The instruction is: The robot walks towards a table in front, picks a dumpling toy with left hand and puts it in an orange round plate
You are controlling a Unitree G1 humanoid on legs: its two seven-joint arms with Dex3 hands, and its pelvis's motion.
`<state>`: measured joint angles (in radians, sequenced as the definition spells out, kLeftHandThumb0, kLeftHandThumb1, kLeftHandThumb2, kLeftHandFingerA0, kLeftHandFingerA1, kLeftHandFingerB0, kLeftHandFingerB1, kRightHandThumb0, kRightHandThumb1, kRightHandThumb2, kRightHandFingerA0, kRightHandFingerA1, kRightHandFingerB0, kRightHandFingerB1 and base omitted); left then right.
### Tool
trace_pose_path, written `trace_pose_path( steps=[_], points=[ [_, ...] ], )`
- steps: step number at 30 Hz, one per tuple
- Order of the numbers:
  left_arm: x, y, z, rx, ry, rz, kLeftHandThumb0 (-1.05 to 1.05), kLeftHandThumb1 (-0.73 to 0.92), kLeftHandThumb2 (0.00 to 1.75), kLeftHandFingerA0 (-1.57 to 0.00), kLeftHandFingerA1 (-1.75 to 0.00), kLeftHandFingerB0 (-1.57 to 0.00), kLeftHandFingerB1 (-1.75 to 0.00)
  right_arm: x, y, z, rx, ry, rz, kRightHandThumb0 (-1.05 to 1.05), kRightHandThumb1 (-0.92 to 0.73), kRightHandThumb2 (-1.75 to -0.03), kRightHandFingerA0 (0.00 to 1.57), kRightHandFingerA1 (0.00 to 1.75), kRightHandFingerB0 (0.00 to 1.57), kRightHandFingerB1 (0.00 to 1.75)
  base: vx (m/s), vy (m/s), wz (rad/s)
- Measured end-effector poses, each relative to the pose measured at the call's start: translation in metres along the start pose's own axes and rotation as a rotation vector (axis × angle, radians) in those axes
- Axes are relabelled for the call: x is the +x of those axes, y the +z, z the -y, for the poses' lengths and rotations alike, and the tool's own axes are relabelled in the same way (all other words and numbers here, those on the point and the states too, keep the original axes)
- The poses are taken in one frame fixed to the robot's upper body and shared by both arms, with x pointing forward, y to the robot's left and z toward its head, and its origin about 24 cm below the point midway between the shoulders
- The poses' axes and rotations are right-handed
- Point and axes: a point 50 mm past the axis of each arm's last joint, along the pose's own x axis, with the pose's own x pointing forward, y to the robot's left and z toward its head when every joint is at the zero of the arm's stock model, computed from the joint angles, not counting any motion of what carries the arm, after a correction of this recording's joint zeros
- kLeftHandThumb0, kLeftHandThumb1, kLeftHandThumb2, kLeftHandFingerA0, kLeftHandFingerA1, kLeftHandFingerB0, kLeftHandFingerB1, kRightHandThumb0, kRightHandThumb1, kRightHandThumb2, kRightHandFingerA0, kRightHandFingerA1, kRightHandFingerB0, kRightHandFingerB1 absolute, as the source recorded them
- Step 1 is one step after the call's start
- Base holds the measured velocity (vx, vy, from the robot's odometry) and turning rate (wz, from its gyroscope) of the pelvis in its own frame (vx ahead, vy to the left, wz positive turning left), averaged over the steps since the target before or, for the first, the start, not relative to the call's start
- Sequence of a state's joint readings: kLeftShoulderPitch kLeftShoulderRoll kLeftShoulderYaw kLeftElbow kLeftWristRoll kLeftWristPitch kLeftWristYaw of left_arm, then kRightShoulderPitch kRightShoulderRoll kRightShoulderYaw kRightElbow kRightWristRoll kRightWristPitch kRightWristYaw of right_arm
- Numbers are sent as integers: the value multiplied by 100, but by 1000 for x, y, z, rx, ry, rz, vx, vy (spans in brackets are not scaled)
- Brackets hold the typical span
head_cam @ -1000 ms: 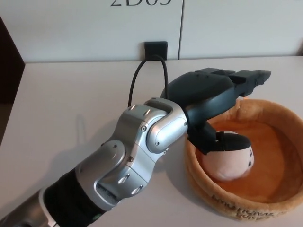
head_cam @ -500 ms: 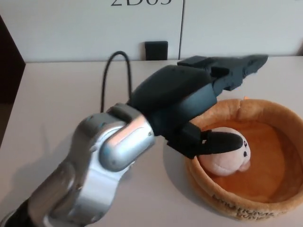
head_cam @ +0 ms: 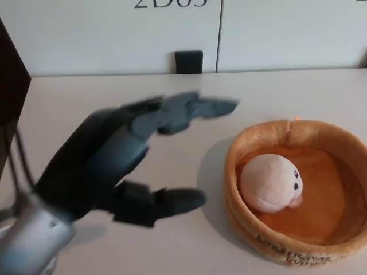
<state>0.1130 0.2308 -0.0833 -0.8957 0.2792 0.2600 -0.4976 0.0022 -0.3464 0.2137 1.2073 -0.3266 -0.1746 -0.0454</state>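
Pale pink plush dumpling toy [head_cam: 269, 186] lies in the orange round fabric plate [head_cam: 287, 134]. Left hand [head_cam: 123, 163] empty, fingers spread. Toy looks soft, light; grip around its middle.

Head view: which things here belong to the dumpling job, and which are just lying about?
Part of the job:
- dumpling toy, lying inside the plate
- orange round plate
- left hand, open, clear of the plate
- table

Just there:
- black wall socket behind the table
- dark cable at the left edge
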Motion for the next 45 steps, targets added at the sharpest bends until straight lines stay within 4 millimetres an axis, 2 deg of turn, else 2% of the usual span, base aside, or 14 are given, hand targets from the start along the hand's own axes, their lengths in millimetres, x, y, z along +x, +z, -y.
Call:
trace_pose_path(
  steps=[4,7,10,15,26,31,32,33,34,37,39,40,44,45],
  points=[
    [-21,-15,5,-62,-21,-106,-44,52,56,-41,-41,-47,-34,0,-1,-1,-1,3,-4,-2,-50,-53,74,57,47,41,0,0,0],
    [-59,-39,18,-161,-67,-303,-47,54,56,-41,-42,-47,-35,-1,-4,-3,-2,8,-12,0,-51,-53,75,58,46,41,0,0,0],
    [-77,-49,24,-201,-89,-395,-51,54,57,-42,-44,-48,-35,-2,-6,-4,-2,10,-16,0,-50,-53,73,57,46,40,0,0,0],
    [-139,-75,44,-315,-161,-676,-44,53,57,-75,-57,-62,-41,-4,-11,-7,-3,19,-30,4,-49,-53,76,60,46,41,0,0,0],
    [-234,-86,62,-402,-281,-1021,-47,57,58,-83,-49,-66,-42,-8,-21,-14,-2,36,-58,4,-50,-53,75,62,45,41,0,0,0],
    [-265,-89,61,-391,-339,-1121,-48,58,57,-81,-62,-59,-41,-10,-26,-17,-1,43,-72,1,-51,-53,73,57,46,40,0,0,0],
    [-268,-91,61,-388,-347,-1133,-35,63,58,-75,-85,-51,-44,-10,-27,-17,-1,44,-74,-1,-51,-53,76,59,45,40,0,0,0],
    [-280,-96,61,-371,-387,-1176,-35,63,58,-75,-85,-51,-44,-11,-30,-19,-1,48,-81,-1,-51,-53,76,59,45,40,0,0,0],
    [-284,-99,61,-364,-410,-1193,-34,65,59,-61,-57,-47,-44,-12,-31,-19,-2,50,-85,1,-51,-53,76,59,46,41,0,0,0],
    [-293,-116,68,-345,-521,-1245,-29,62,58,-51,-53,-43,-44,-14,-35,-22,-2,57,-95,1,-50,-53,75,58,47,41,0,0,0],
    [-294,-122,71,-342,-555,-1253,-31,62,58,-59,-58,-50,-47,-14,-36,-23,-1,59,-98,2,-50,-53,75,58,46,41,0,0,0],
    [-295,-128,75,-342,-590,-1263,-29,57,56,-49,-63,-63,-61,-15,-37,-24,-1,61,-102,1,-50,-53,76,60,47,41,0,0,0],
    [-297,-155,90,-359,-669,-1314,-27,56,64,-58,-69,-60,-63,-16,-39,-28,2,70,-106,0,-50,-53,76,61,46,41,0,0,0],
    [-297,-159,92,-362,-675,-1323,-22,57,74,-62,-74,-47,-54,-16,-39,-29,2,72,-107,1,-50,-53,75,61,46,41,0,0,0]
  ],
)
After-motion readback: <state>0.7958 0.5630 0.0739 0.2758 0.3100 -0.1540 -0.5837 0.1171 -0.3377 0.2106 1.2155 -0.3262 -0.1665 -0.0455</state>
